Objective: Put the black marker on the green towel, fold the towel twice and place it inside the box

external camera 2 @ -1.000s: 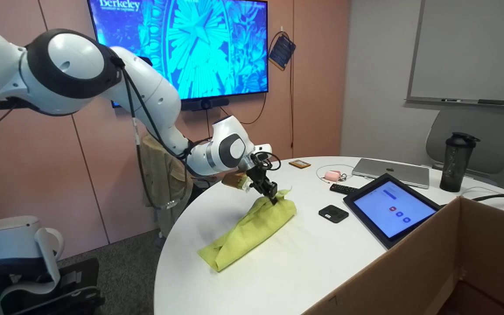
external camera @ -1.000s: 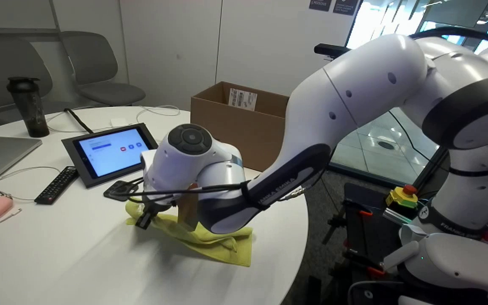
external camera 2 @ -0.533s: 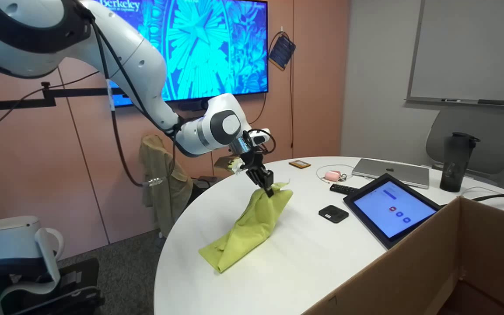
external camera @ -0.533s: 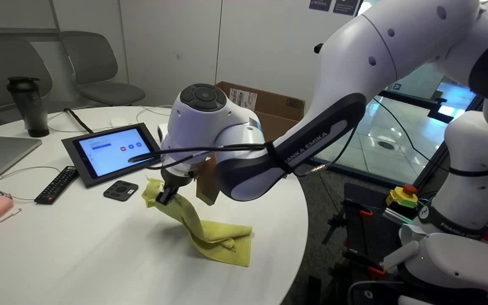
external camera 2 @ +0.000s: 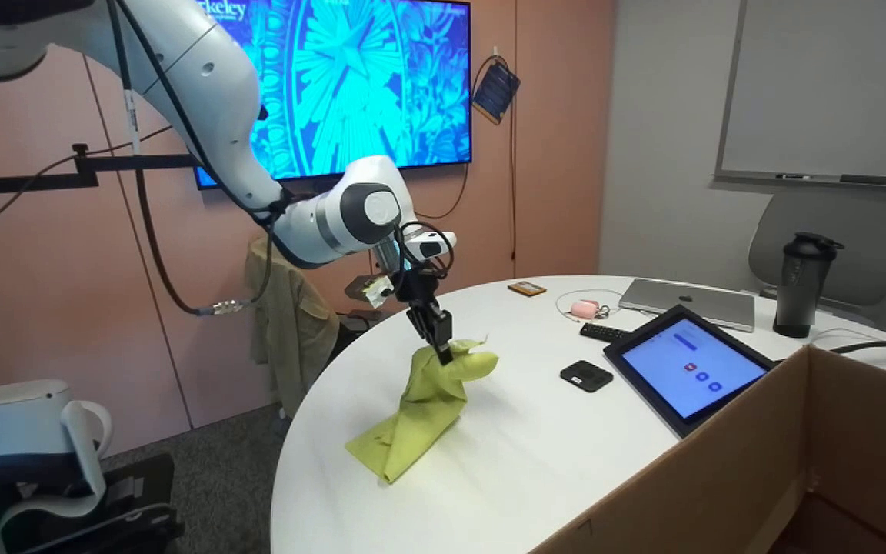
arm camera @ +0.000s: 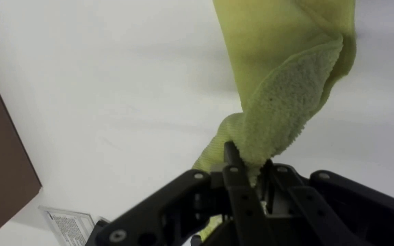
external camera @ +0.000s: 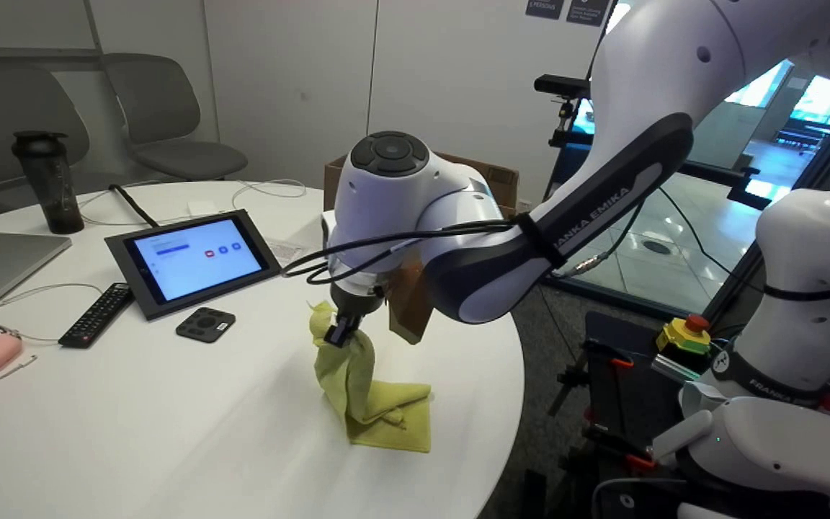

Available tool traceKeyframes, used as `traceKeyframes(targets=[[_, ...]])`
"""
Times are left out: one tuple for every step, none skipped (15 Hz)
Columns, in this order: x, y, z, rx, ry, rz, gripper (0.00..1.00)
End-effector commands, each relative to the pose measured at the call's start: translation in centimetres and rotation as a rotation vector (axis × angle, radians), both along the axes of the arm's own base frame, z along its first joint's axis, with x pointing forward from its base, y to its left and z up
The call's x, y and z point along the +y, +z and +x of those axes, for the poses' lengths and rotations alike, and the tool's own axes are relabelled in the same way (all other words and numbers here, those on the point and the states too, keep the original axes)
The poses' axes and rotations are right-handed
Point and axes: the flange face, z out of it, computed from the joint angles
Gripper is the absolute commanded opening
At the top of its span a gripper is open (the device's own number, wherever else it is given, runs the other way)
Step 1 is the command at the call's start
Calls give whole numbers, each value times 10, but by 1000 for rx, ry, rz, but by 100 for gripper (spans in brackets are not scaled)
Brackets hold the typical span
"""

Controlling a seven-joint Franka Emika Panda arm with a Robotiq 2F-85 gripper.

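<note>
Raised end of green towel (external camera: 357, 389) shifted nearer flat end; twisted, fuzzy; tool (arm camera: 250, 159) nearly closed, pinching it.

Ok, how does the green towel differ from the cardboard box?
The green towel is rumpled; the cardboard box straight-sided. The end effector grips the partly raised towel; the box stands clear. The box is larger than the bunched towel. Each is mainly one plain colour.

Arm (external camera 2: 221, 108) bent — pincer (arm camera: 250, 155) aslant, downward — nearly closed
</note>
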Motion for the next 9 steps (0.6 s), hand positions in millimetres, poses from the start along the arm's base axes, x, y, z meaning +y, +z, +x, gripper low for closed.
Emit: traceKeyframes(targets=[[-12,21,-39,54,-48,9,13],[-13,22,-50,82,-60,11,13],[-13,21,-59,108,-65,15,13],[-12,19,-69,139,-69,26,13],[-10,14,-79,174,-72,37,13],[-9,7,-86,194,-90,29,13],[-10,-2,-92,225,-134,30,13],[-13,-12,-97,237,-173,21,13],[-18,-22,-101,268,-229,22,13]])
